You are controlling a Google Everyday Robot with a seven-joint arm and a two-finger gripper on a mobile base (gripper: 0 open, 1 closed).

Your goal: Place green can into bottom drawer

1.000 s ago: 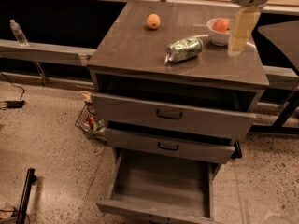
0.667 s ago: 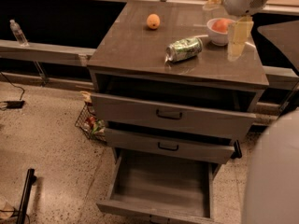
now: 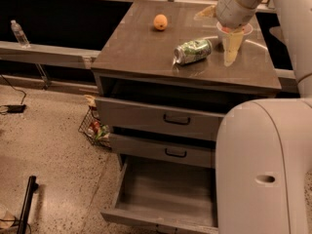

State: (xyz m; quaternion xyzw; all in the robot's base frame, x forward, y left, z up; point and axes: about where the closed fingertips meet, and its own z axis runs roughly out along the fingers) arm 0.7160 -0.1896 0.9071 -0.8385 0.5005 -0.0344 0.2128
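Observation:
The green can (image 3: 192,51) lies on its side on the cabinet top (image 3: 141,52), right of the middle. My gripper (image 3: 232,50) hangs just above the cabinet top, a short way to the right of the can and apart from it, in front of a white bowl (image 3: 245,29). It holds nothing that I can see. The bottom drawer (image 3: 165,194) is pulled out wide, and its plain grey floor is bare. The two upper drawers (image 3: 165,118) with dark handles stand slightly ajar.
An orange fruit (image 3: 160,22) sits at the back left of the cabinet top. My arm's large white segment (image 3: 263,169) fills the lower right and covers the drawers' right ends. A wire basket (image 3: 95,128) stands on the floor to the cabinet's left. A water bottle (image 3: 18,33) stands on a ledge far left.
My gripper has moved left and down toward the can. My arm's big white segment has swung into the lower right of the view. The can and orange have not moved.

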